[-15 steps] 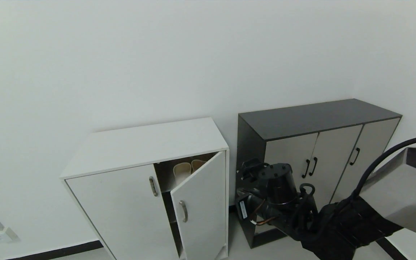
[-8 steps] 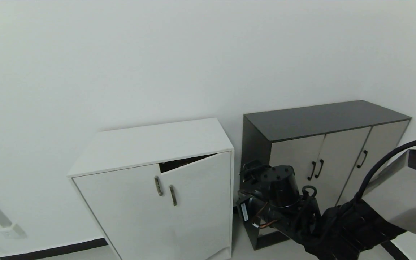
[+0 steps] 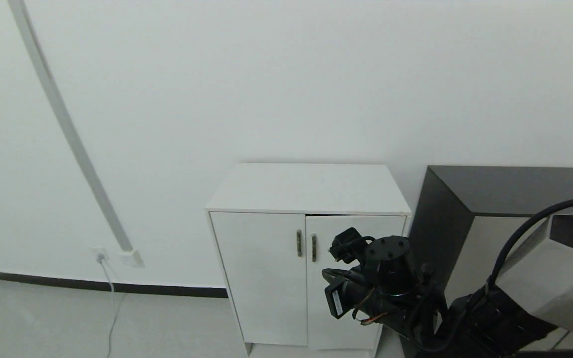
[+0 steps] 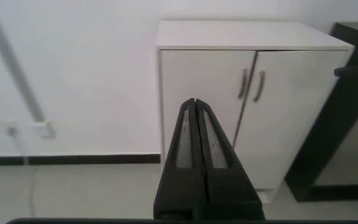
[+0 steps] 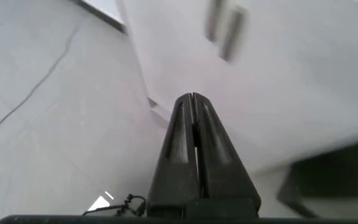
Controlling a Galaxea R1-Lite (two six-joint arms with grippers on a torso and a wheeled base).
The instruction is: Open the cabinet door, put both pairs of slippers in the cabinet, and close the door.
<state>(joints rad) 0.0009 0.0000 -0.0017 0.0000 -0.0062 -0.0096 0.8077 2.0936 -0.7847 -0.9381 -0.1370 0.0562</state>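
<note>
Head view, right arm (image 3: 387, 284) low before cabinet (image 3: 261, 278)

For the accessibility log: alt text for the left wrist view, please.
A white cabinet, both doors looking shut, handles side by side, stands against a white wall. The left gripper, shut, points toward it from the foreground; a dark cabinet stands beside it.

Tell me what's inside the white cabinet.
Nothing inside shows: both doors cover the interior of the white cabinet, leaving a thin dark gap above the right door. Whether slippers are there cannot be seen.
</note>
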